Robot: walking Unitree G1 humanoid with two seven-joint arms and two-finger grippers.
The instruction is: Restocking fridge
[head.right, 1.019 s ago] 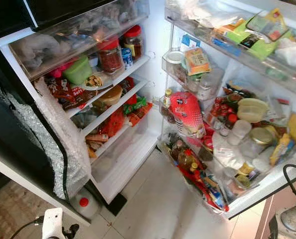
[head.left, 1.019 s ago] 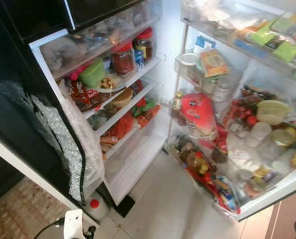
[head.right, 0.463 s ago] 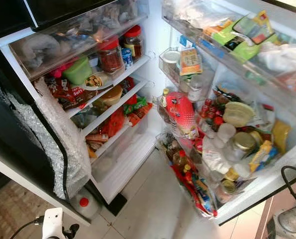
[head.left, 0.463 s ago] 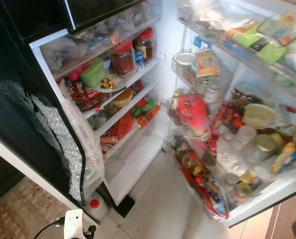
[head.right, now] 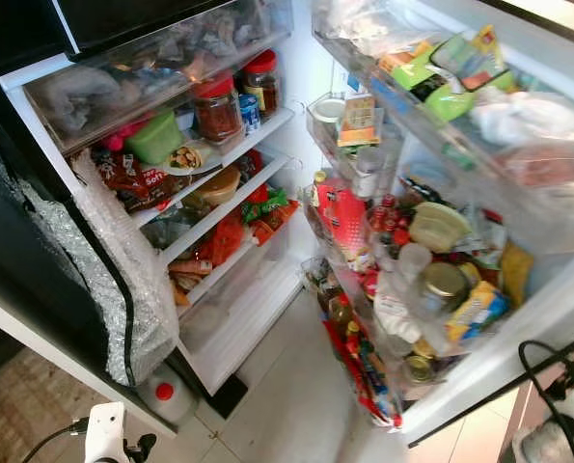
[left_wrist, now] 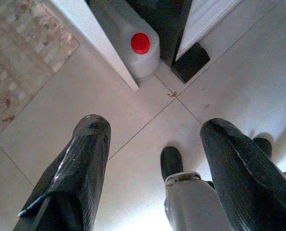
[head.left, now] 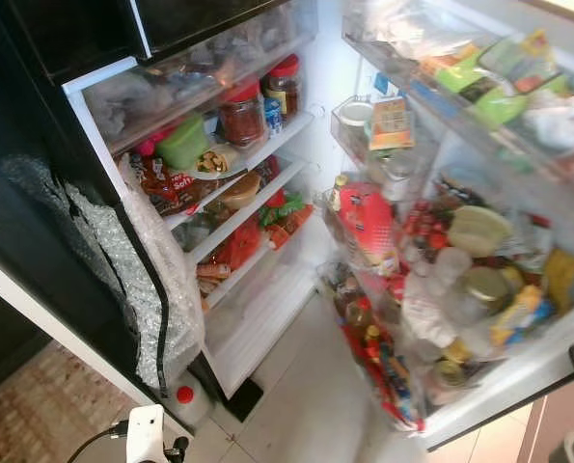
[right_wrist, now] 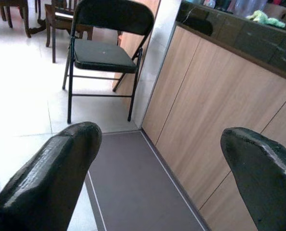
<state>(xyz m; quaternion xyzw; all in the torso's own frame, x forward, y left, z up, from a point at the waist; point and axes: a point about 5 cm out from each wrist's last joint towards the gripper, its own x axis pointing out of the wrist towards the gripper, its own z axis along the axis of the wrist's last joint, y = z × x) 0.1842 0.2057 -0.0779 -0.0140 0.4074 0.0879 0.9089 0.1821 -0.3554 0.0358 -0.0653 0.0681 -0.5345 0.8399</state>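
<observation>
The fridge stands open before me, its white shelves (head.left: 258, 207) packed with food. Two red-lidded jars (head.left: 240, 111) and a green tub (head.left: 182, 143) sit on the top shelf. The open door (head.left: 513, 391) on the right holds crowded racks with a red bag (head.left: 369, 222), bottles and jars. My left gripper (left_wrist: 154, 124) hangs open over the tiled floor near the fridge's foot, holding nothing. My right gripper (right_wrist: 159, 132) is open and empty too, facing a wooden cabinet (right_wrist: 215, 110).
A white jug with a red cap (left_wrist: 140, 50) stands on the floor at the fridge's lower corner. Bubble wrap (head.left: 151, 280) hangs off the fridge's left side. A black folding chair (right_wrist: 104, 53) stands beyond the right gripper. Pale floor tiles (head.left: 306, 386) lie between fridge and door.
The fridge door has swung left, closer to the shelves, narrowing the gap. The left arm hangs as before; the right has moved a little.
</observation>
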